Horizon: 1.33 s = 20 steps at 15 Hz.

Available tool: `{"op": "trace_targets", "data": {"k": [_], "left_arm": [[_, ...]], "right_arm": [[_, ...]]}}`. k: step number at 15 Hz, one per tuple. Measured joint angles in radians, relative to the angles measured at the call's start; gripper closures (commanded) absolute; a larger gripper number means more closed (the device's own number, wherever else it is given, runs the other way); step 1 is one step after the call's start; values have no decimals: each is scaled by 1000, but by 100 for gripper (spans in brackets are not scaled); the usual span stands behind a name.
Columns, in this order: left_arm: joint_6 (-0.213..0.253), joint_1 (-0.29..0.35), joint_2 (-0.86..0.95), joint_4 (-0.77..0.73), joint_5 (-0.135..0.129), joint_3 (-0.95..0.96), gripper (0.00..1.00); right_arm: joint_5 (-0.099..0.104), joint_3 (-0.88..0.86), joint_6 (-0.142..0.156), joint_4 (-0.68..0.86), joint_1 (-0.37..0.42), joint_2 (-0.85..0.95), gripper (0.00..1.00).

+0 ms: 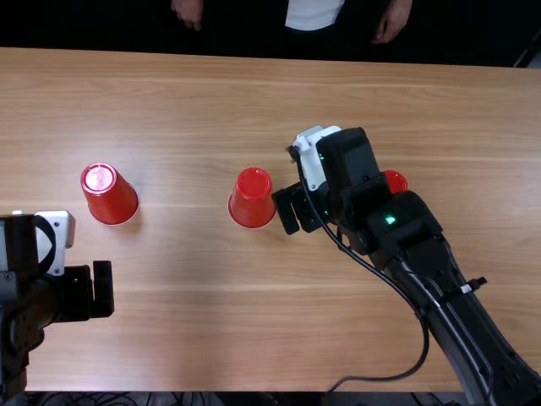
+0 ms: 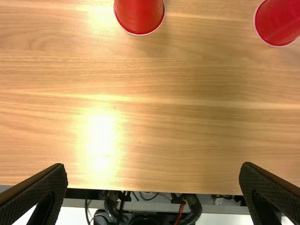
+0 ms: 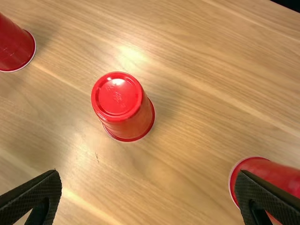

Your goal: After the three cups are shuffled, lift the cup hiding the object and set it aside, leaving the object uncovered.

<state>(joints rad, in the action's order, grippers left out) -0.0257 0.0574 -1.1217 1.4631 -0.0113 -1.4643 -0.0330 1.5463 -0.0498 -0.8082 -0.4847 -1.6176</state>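
Note:
Three red cups stand upside down in a row on the wooden table [image 1: 254, 101]: the left cup [image 1: 108, 194], the middle cup [image 1: 252, 198] and the right cup [image 1: 394, 180], which my right arm partly hides. My right gripper [image 1: 292, 210] hangs open just right of the middle cup, not touching it. In the right wrist view the middle cup [image 3: 123, 105] sits ahead of the open right gripper [image 3: 146, 176], the left cup [image 3: 14, 44] farther off, the right cup [image 3: 262, 178] behind one finger. My left gripper [image 1: 93, 292] is open at the near left edge, well short of the left cup [image 2: 139, 16] and middle cup [image 2: 279, 21].
The table's near edge [image 2: 150, 191] runs just under my left gripper [image 2: 151, 169], with cables below it. Bare wood lies between the cups and the near edge.

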Motion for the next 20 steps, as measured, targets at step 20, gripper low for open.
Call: {"op": "trace_targets", "data": {"k": [20], "left_arm": [[31,-45,-18,-34,38,58,0]], "right_arm": [[0,215,-1,65,-76,-439,0]]}}
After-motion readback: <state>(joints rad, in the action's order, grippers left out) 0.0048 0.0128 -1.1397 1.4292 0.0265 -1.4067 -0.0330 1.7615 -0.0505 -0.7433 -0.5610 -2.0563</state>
